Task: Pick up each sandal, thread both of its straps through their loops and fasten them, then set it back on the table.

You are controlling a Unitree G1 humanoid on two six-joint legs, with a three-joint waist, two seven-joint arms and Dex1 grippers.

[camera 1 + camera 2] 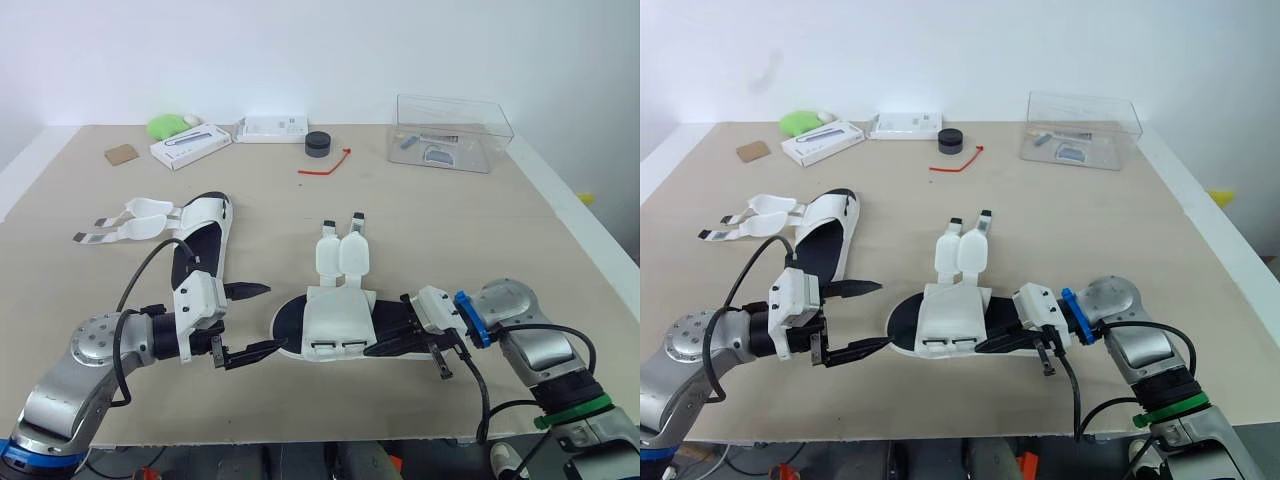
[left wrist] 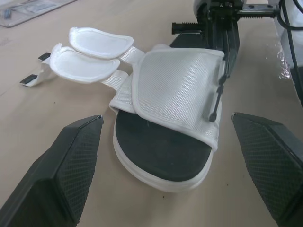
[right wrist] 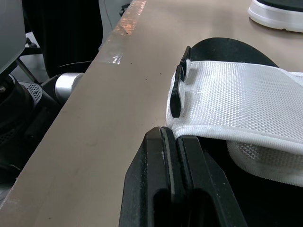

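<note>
A white sandal with a black sole [image 1: 340, 322] lies near the table's front edge, and its two straps [image 1: 343, 252] lie unthreaded, pointing away from me. Its black loops [image 3: 176, 94] sit on the near edge of the upper. My right gripper [image 1: 374, 349] is shut, and its tips rest over the heel end against the edge of the upper [image 3: 246, 104]. Facing the toe end, my left gripper [image 1: 274, 318] stands open; its fingers [image 2: 75, 156] are short of the sole [image 2: 161, 151]. A second sandal [image 1: 200, 245] lies farther left with its straps [image 1: 130, 222] spread out.
At the back stand a clear plastic box [image 1: 452, 130], a black round object [image 1: 318, 144], a red cord [image 1: 325, 165], two white boxes [image 1: 190, 145], a green item [image 1: 168, 125] and a cardboard piece [image 1: 121, 154]. The table's front edge [image 1: 300, 430] runs just below both grippers.
</note>
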